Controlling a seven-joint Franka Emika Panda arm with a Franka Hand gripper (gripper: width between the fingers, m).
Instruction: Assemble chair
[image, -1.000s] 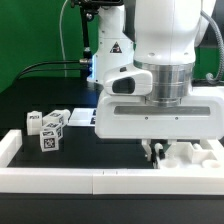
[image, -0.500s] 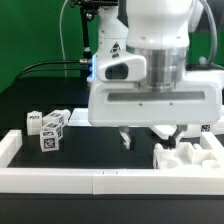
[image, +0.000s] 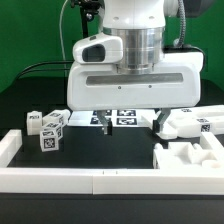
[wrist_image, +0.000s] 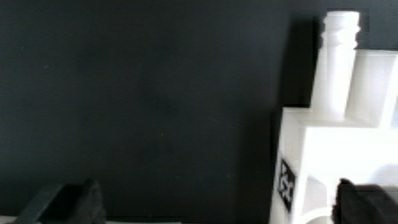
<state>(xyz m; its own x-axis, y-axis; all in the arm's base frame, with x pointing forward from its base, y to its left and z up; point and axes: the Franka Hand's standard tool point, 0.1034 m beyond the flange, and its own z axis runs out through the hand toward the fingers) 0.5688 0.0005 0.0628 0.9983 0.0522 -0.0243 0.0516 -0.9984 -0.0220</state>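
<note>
**newb_builder:** Exterior view: the end effector (image: 133, 122) hangs above the surface (image: 90, 145) with its jaws spread wide and nothing in them. Anyone read it differently?

**panda_fan:** Nope, same here: wide apart and empty. In the wrist view the dark fingers (wrist_image: 68, 203) stand far from each other with mostly bare surface between them. A white chair piece (wrist_image: 338, 140) with a tag and a thin post lies over by one finger, not pinched. Can't tell which part it is.

**newb_builder:** And the rest of the chair bits?

**panda_fan:** Closest is the long tagged part (image: 200, 124), just beside the end effector on the exterior view's right. Lower down on that same side, the notched white block (image: 188, 157) sits tucked against the border rail (image: 100, 181). The small tagged cubes (image: 50, 130) are well apart from the end effector, toward the exterior view's left. The marker board (image: 85, 117) lies flat behind the end effector.
</note>
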